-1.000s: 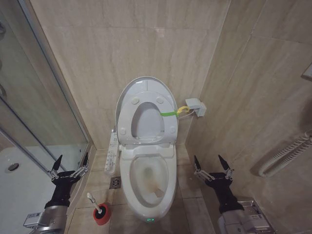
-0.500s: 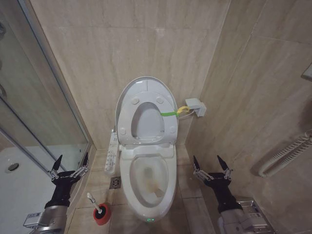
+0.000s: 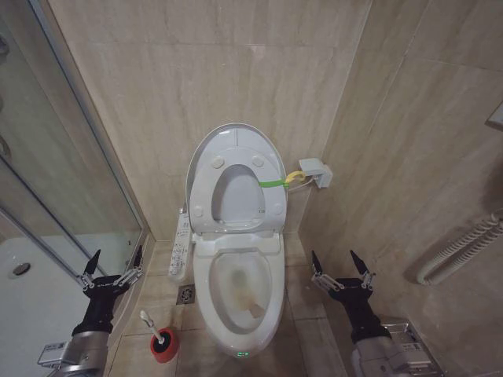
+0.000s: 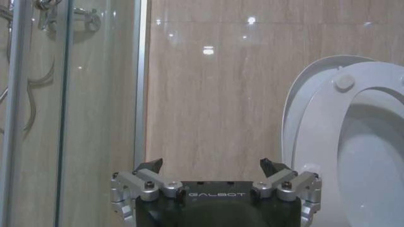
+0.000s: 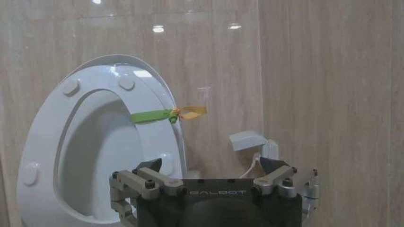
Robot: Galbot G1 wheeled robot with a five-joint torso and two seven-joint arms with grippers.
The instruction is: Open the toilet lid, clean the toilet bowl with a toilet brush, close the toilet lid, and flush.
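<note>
The toilet lid (image 3: 236, 137) stands raised against the back wall, with the white seat (image 3: 271, 196) and its green band up in front of it. Below them the toilet bowl (image 3: 240, 287) lies uncovered, yellowish inside, with a green light at its front. The toilet brush (image 3: 149, 323) stands in a red holder cup (image 3: 165, 345) on the floor to the bowl's left. My left gripper (image 3: 115, 263) hovers open above and left of the brush. On the bowl's right, my right gripper (image 3: 339, 265) is open too. The raised lid (image 4: 296, 94) appears in the left wrist view beyond the left gripper (image 4: 211, 165). The right gripper (image 5: 210, 164) faces the lid (image 5: 113, 61).
A glass shower screen (image 3: 55, 149) and white shower tray (image 3: 31, 298) close off the left side. A control panel (image 3: 180, 247) hangs on the toilet's left flank. A floor drain (image 3: 187, 294) sits beside the bowl. A white wall box (image 3: 314, 173) and a hose (image 3: 464, 247) are on the right.
The right gripper has stayed in place. Everything else stands as before.
</note>
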